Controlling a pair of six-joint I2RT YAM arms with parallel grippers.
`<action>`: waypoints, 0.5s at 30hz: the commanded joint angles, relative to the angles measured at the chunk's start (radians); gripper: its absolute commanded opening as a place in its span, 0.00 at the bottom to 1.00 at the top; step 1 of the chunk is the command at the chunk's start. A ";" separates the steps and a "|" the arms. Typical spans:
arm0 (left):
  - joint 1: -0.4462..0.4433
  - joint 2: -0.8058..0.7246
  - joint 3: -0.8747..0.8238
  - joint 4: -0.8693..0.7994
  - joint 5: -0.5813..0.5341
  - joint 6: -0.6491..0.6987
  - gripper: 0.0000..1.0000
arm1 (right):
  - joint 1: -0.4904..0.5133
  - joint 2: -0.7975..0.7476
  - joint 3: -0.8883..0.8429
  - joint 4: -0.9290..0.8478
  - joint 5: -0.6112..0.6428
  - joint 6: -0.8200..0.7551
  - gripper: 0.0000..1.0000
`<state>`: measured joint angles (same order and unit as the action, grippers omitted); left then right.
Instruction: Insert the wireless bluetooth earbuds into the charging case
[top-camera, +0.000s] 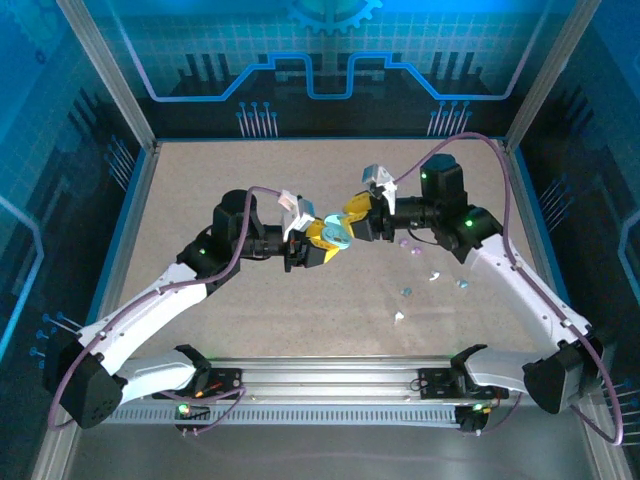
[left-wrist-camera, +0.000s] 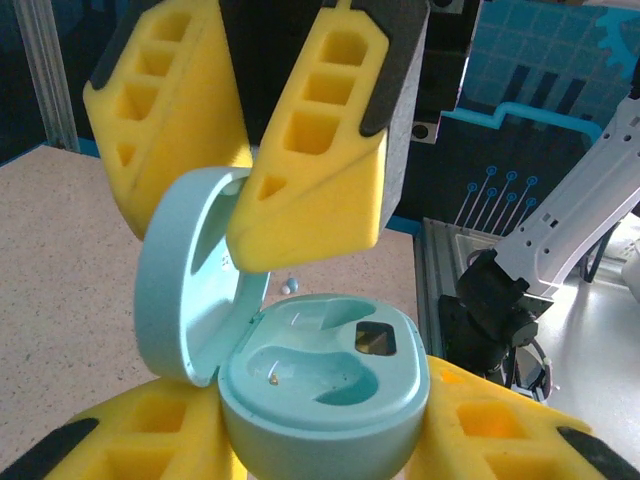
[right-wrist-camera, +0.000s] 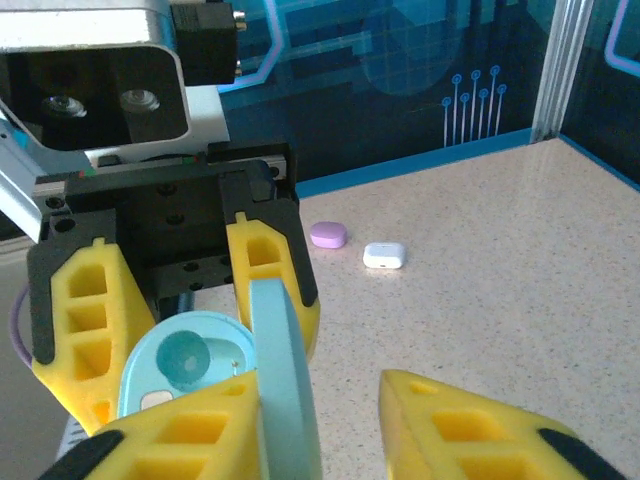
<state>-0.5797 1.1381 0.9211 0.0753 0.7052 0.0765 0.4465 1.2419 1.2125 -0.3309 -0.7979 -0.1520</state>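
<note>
We see the pale teal charging case (left-wrist-camera: 320, 390) open, lid upright, raised mid-table; tiny earbuds (top-camera: 435, 276) lie scattered on the tabletop (top-camera: 250, 320), well apart.

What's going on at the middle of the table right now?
The left gripper holds the pale blue charging case by its base, with the lid hinged open. The right gripper has its fingers on either side of the raised lid. A gap shows on one side, so it isn't clearly clamped. The wells look empty in the left wrist view. Loose earbuds lie on the table beside the right arm.
</note>
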 joint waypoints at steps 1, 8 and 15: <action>-0.008 -0.003 -0.010 0.044 0.058 -0.015 0.35 | 0.017 0.034 0.067 -0.079 -0.033 -0.072 0.28; -0.008 0.002 -0.025 0.061 0.029 -0.022 0.42 | 0.023 0.035 0.078 -0.092 -0.049 -0.092 0.15; -0.009 0.023 -0.031 0.078 0.012 -0.036 0.57 | 0.030 0.023 0.078 -0.091 -0.002 -0.101 0.12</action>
<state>-0.5838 1.1461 0.9058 0.1165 0.7078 0.0498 0.4595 1.2739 1.2636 -0.4053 -0.8158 -0.2302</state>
